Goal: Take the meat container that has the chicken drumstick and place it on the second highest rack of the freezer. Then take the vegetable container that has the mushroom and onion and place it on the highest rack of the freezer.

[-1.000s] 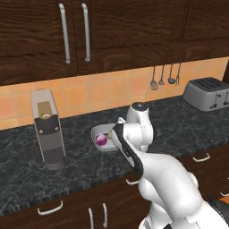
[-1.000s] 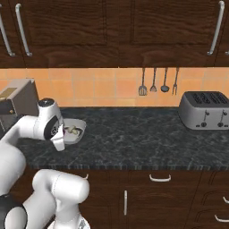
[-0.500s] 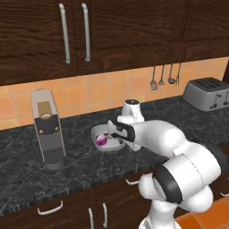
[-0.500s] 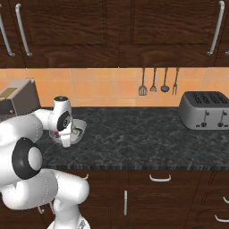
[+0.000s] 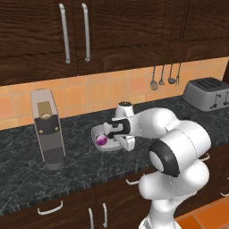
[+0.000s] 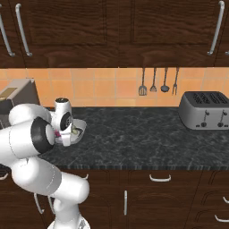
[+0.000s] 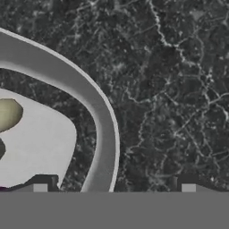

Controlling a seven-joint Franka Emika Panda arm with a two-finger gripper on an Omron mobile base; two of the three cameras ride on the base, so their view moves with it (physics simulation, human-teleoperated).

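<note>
The vegetable container (image 5: 97, 134) is a pale shallow bowl on the dark counter, holding a purple onion (image 5: 101, 140) and a tan mushroom (image 7: 7, 112). It also shows in the right base view as the container (image 6: 79, 129). My gripper (image 5: 126, 144) points down at the bowl's near right side; from the other side the gripper (image 6: 67, 137) sits low against the bowl. In the hand view the gripper (image 7: 114, 188) is open, one of its fingertips (image 7: 40, 187) inside the bowl and the other outside, with the rim (image 7: 99, 117) running between them. The meat container and the freezer are out of view.
A tall grey coffee machine (image 5: 47, 129) stands on the counter left of the bowl. A silver toaster (image 6: 206, 109) sits far right. Utensils (image 6: 154, 82) hang on the tiled back wall, dark cabinets above. Drawers (image 6: 160, 179) run along the counter's front.
The arm has folded, its elbow swinging up and to the left. The hand has shifted slightly left and come down over the bowl's rim. The bowl has stayed in place.
</note>
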